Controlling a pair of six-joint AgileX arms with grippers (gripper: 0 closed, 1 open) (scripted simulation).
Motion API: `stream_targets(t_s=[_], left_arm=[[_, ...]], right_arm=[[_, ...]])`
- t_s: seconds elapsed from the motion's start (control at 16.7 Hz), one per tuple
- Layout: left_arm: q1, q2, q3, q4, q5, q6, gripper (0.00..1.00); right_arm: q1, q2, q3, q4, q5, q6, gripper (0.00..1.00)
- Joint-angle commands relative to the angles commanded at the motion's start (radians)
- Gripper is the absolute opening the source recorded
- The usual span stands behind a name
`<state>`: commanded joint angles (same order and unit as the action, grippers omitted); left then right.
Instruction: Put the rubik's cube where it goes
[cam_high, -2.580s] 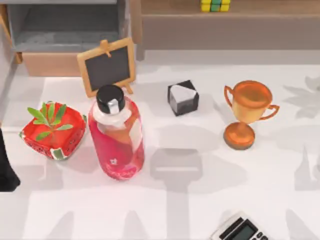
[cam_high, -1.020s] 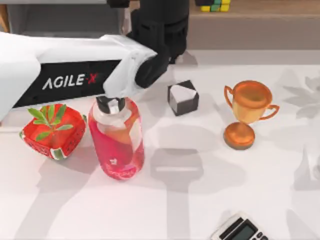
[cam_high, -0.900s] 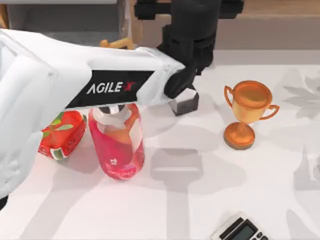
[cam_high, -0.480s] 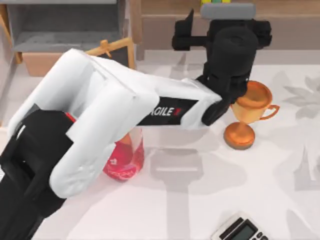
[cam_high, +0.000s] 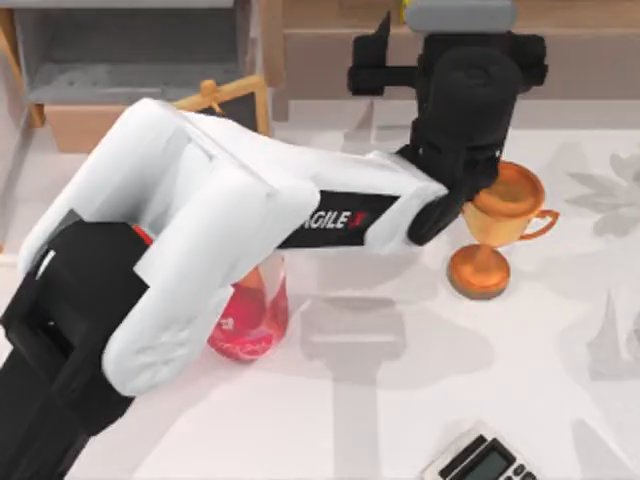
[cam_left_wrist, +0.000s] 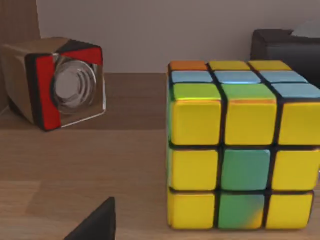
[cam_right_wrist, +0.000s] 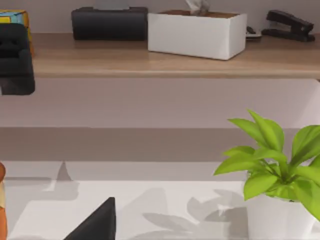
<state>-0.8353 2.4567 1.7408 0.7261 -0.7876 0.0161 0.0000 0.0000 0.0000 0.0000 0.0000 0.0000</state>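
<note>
The rubik's cube (cam_left_wrist: 240, 150), yellow and green tiles split by dark lines, stands on a wooden shelf (cam_left_wrist: 75, 165) at the back of the table. In the left wrist view it is close ahead, with one dark fingertip (cam_left_wrist: 95, 225) low beside it and nothing between the fingers. From above, my left arm reaches across the table and my left gripper (cam_high: 460, 45), open, hangs at the shelf's edge over the cube. A yellow sliver of the cube (cam_high: 407, 10) shows beside it. My right gripper (cam_right_wrist: 160, 236) is parked at the right, open.
An orange trophy (cam_high: 495, 230) stands just under the left wrist. The pink bottle (cam_high: 250, 320), a chalkboard (cam_high: 225, 95) and a calculator (cam_high: 480, 460) are on the table. On the shelf are a red-and-glass block (cam_left_wrist: 60, 82), a black box (cam_right_wrist: 110, 22), a tissue box (cam_right_wrist: 197, 32), a stapler (cam_right_wrist: 290, 25). A plant (cam_right_wrist: 272, 165) stands right.
My left arm has swung in from the left, across the table to the back shelf, hiding the black-and-white cube and strawberry box. In the last half second it barely shifted.
</note>
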Motion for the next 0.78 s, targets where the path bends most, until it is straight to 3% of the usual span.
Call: stream_targets(t_s=[0.54,0.78], left_arm=[[0.065,0.138,0.282,-0.141,0.066,-0.004,1.00],[0.070,0.170,0.316,-0.149,0.072,-0.005,1.00]], right_arm=[[0.000,0.000,0.000,0.000,0.000,0.000,1.00],[0.000,0.000,0.000,0.000,0.000,0.000,1.00]])
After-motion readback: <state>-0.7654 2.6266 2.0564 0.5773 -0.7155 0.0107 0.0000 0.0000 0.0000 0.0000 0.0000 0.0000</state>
